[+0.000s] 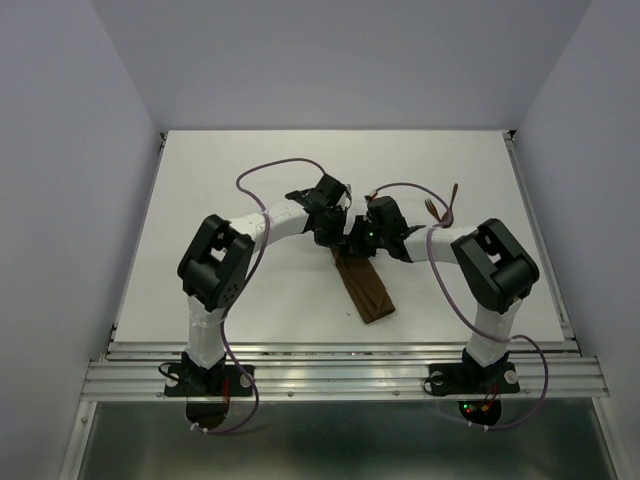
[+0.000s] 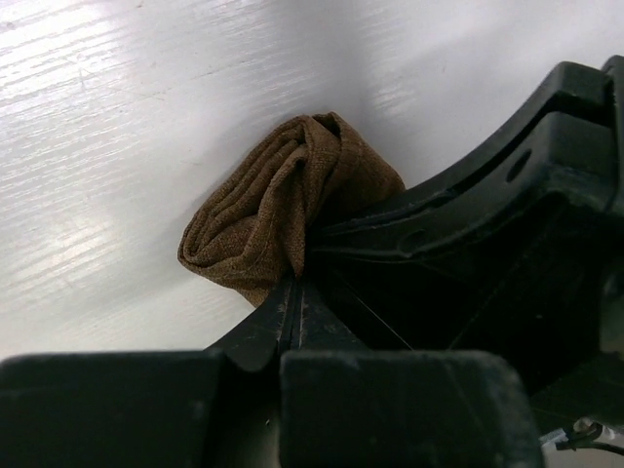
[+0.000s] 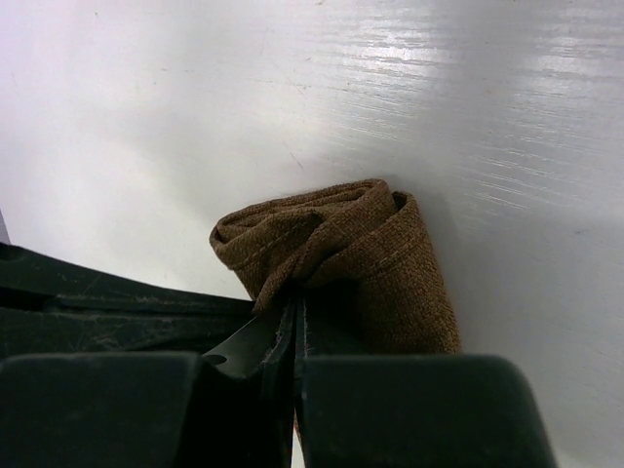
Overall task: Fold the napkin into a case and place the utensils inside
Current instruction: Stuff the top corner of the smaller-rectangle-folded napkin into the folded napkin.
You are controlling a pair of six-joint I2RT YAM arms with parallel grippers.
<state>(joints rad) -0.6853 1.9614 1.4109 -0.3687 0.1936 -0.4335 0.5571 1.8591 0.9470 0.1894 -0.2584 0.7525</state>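
The napkin (image 1: 366,290) lies as a narrow, layered dark brown strip, the case, running from the table's middle toward the front. My left gripper (image 1: 331,236) and right gripper (image 1: 354,241) meet at its far end. In the left wrist view the left gripper (image 2: 295,280) is shut, pinching the bunched cloth end (image 2: 278,210). In the right wrist view the right gripper (image 3: 293,300) is shut on the same bunched end (image 3: 366,255). The fork (image 1: 433,210) and spoon (image 1: 455,194) lie together on the table behind the right arm.
The white table (image 1: 250,170) has a raised rail along its front edge (image 1: 340,350). Purple cables loop from both arms over the table's middle. The right gripper's black body (image 2: 487,224) sits close against the left gripper.
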